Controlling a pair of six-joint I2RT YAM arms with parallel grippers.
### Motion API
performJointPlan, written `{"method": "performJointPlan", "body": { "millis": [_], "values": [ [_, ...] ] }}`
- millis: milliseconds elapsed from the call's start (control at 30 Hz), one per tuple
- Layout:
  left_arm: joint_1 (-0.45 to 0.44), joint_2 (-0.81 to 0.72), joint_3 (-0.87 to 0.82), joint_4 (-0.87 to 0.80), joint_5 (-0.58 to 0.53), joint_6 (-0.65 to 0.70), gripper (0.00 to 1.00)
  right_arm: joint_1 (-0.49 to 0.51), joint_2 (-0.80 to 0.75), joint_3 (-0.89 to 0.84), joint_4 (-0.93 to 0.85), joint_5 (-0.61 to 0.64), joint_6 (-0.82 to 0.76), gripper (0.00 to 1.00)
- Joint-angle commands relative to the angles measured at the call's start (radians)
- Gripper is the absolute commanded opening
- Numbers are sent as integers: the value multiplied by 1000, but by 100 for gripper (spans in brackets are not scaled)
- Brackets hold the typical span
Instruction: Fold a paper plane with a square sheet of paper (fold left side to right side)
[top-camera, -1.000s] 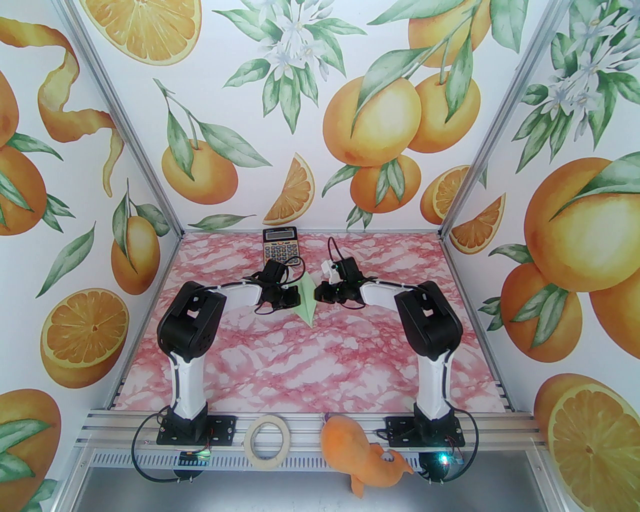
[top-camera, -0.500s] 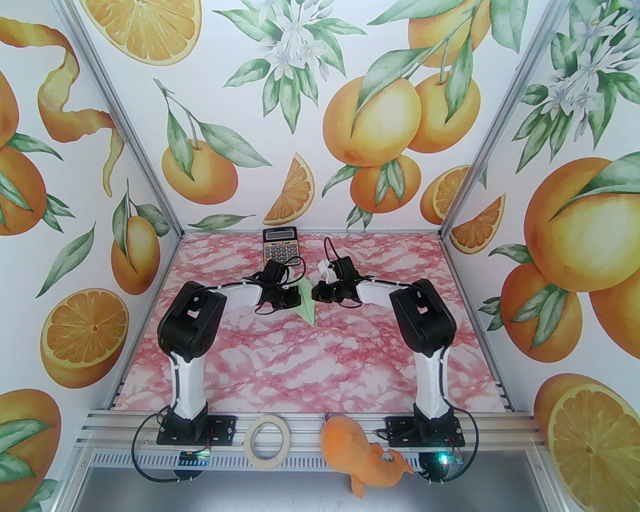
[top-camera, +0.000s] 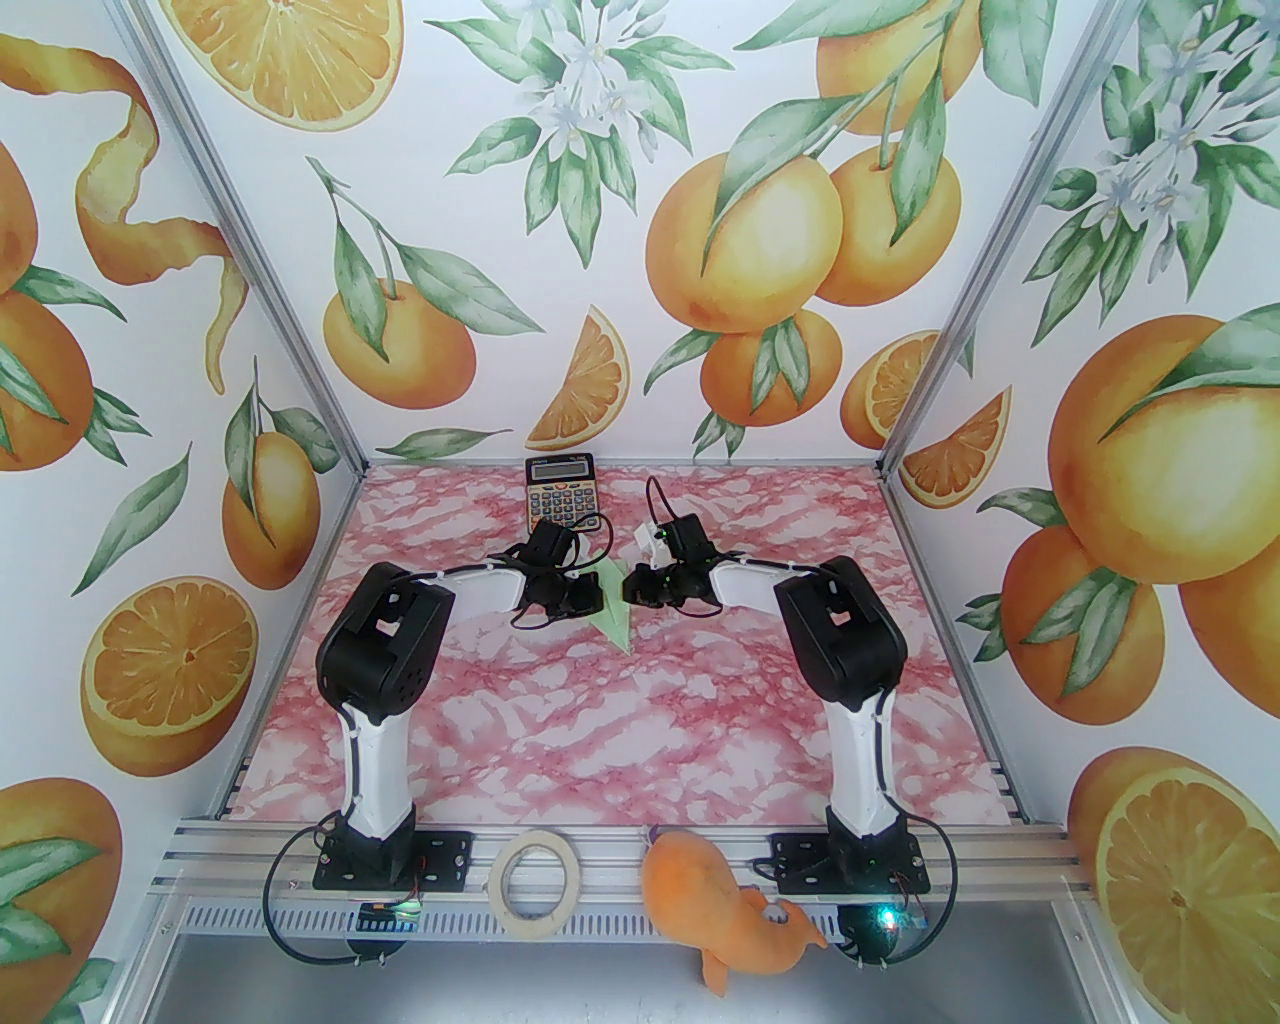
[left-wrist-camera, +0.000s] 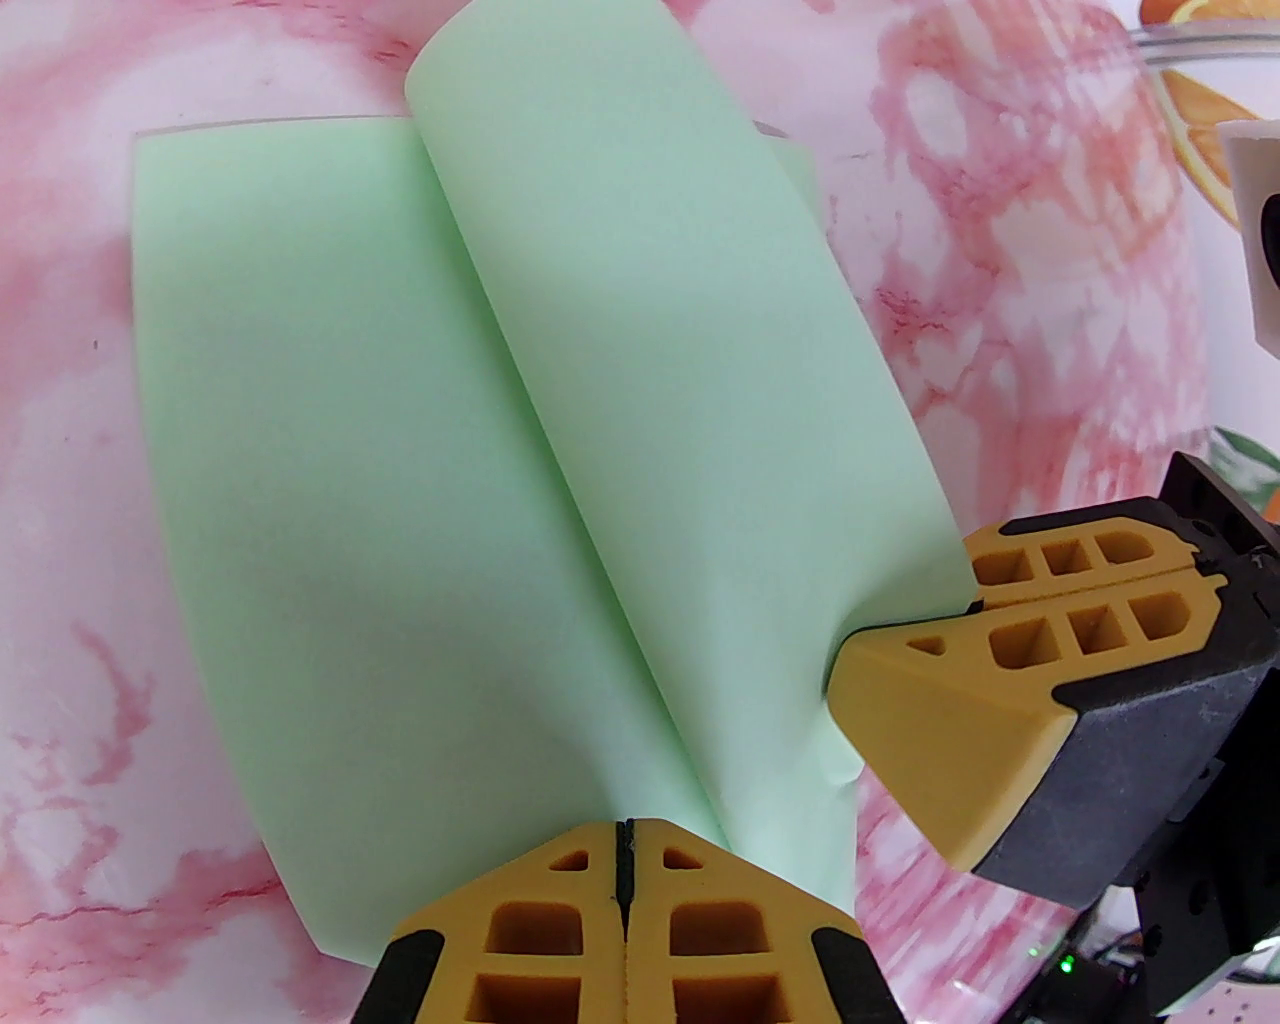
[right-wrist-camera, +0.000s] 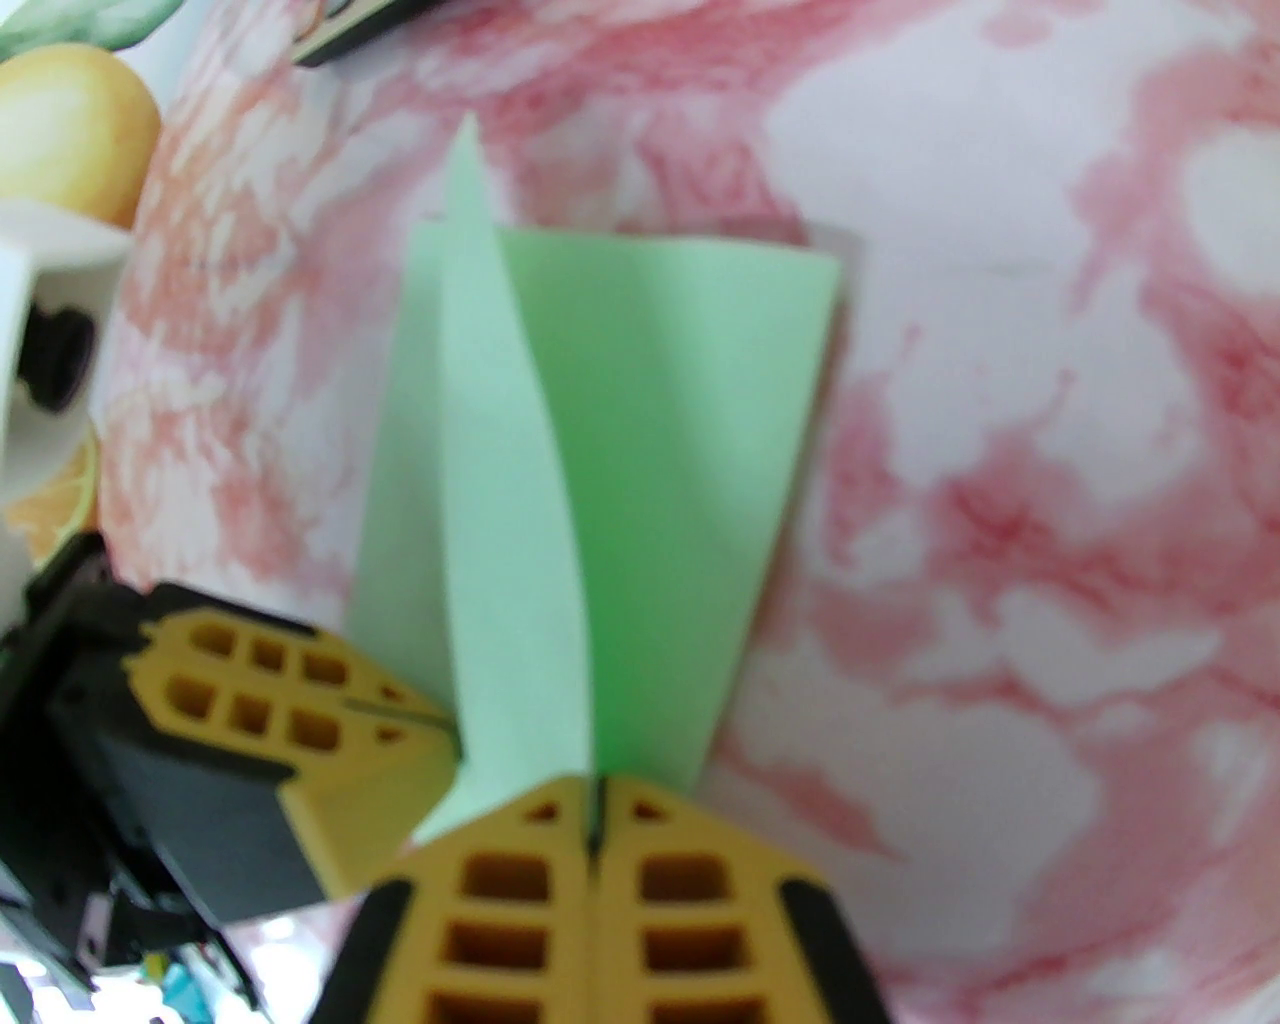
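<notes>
The square sheet of paper (top-camera: 612, 608), pale green, lies at the middle of the surface (top-camera: 600, 740), one flap raised off a centre crease. The right hand (right-wrist-camera: 595, 810), at its 3 o'clock, has edged toward the left hand (left-wrist-camera: 625, 850) at 9 o'clock. Both pinch the flap, so the left-to-right fold seems underway.

Top camera high, rearward, looking down-forward, wrist cameras close, facing each other, sharing pale green folded paper sheet (left-wrist-camera: 350, 450)

Pink marbled table (top-camera: 600, 740), calculator (top-camera: 560, 492) at back edge, green paper (top-camera: 617, 625) mid-table
</notes>
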Motion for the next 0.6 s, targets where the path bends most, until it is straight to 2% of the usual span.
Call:
{"method": "performJointPlan", "body": {
  "millis": [0, 567],
  "values": [
    [-15, 42, 7, -52, 1, 13, 1, 11, 14, 23, 9, -19, -17, 1],
    [-14, 32, 11, -61, -7, 19, 2, 7, 34, 12, -21, 28, -27, 1]
  ]
}}
